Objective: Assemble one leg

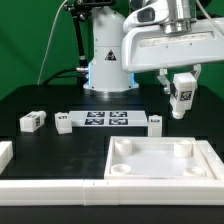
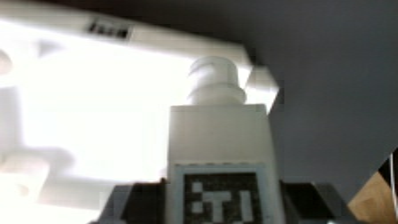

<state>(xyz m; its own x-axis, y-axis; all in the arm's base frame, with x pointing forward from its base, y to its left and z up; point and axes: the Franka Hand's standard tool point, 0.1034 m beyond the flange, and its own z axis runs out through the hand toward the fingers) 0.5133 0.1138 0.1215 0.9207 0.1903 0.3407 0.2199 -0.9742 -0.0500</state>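
Leg point(image 1: 182, 100) held upright over the panel point(image 1: 150, 170)
The leg is grasped by the tool point(image 1: 181, 87); its long axis is kept vertical, peg end downward; the panel's far edge lies just beneath.

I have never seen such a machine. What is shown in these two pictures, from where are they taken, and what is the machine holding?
This is a robot arm ending in a two-finger gripper. The exterior view comes from a camera standing off the arm; the wrist view from a camera on the wrist. The gripper holds one leg, a small white block with a black-and-white tag, above the black table. On the table lie three more legs, the flat marker board and a large white panel with corner sockets.
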